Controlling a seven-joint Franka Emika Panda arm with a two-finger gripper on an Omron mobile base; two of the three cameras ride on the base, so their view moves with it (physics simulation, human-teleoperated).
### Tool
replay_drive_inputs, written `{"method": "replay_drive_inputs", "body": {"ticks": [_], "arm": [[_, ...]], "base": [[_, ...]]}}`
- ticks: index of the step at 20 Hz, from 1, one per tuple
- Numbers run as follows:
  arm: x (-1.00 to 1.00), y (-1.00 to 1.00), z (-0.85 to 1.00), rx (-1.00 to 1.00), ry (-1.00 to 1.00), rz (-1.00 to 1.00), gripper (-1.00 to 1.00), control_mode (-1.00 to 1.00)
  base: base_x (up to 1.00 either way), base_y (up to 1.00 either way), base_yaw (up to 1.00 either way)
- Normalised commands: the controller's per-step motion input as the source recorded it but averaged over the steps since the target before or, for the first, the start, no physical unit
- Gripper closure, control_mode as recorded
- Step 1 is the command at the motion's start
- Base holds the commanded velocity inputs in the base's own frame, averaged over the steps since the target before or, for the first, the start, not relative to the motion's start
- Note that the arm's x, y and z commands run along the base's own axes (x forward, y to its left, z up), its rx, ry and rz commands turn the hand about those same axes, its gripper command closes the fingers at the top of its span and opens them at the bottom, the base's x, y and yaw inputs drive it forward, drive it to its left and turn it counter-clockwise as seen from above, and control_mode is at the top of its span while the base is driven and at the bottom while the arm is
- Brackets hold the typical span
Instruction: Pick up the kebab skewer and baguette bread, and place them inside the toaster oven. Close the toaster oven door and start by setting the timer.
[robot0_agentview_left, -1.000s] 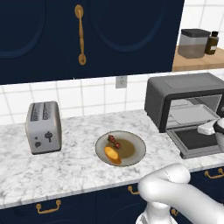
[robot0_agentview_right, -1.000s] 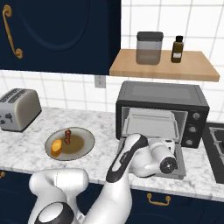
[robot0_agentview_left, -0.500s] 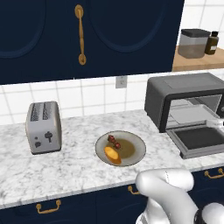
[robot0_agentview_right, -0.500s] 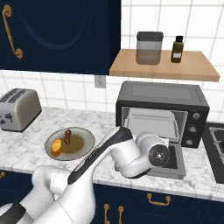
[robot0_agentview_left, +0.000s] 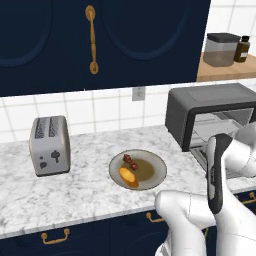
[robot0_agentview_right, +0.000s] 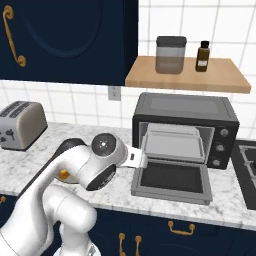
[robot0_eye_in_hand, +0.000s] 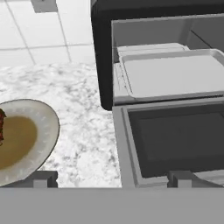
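Observation:
On the round plate (robot0_agentview_left: 156, 171) in the middle of the counter lie the kebab skewer (robot0_agentview_left: 131, 161) and, in front of it, the baguette bread (robot0_agentview_left: 129, 177). To its right stands the toaster oven (robot0_agentview_left: 215, 107) (robot0_agentview_right: 185, 112), its door (robot0_agentview_right: 172, 179) (robot0_eye_in_hand: 175, 140) folded down flat and a metal tray (robot0_eye_in_hand: 170, 74) inside. My gripper (robot0_eye_in_hand: 111, 179) is open and empty, low over the counter between the plate (robot0_eye_in_hand: 30, 131) and the door's left edge. In the hand view only a dark red tip of the skewer (robot0_eye_in_hand: 1, 124) shows. My arm hides the plate in the right base view.
A silver two-slot toaster (robot0_agentview_left: 49, 145) stands at the counter's left. Above the oven a wooden shelf (robot0_agentview_right: 185, 75) carries a jar and a brown bottle. A stovetop (robot0_agentview_right: 247, 165) begins right of the oven. Dark cabinets hang overhead.
The arm has swung left, from over the open oven door to the space between plate and oven. The jaws have stayed open. Plate, food and oven have not moved.

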Motion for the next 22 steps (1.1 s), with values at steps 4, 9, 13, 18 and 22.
{"method": "replay_drive_inputs", "body": {"ticks": [4,9,13,18,22], "arm": [[-0.01,1.00,0.21,-0.16,0.37,0.39,-1.00,-1.00],[0.12,1.00,-0.07,-0.10,0.18,0.26,-1.00,-1.00],[0.10,1.00,-0.29,-0.03,0.18,0.10,-1.00,-1.00],[0.01,1.00,-0.44,0.00,0.07,0.00,-1.00,-1.00],[0.13,0.98,-0.53,-0.05,0.06,-0.02,-1.00,-1.00]], "base": [[0.00,0.00,0.00],[0.00,0.00,0.00],[0.00,0.00,0.00],[0.00,0.00,0.00],[0.00,0.00,0.00]]}}
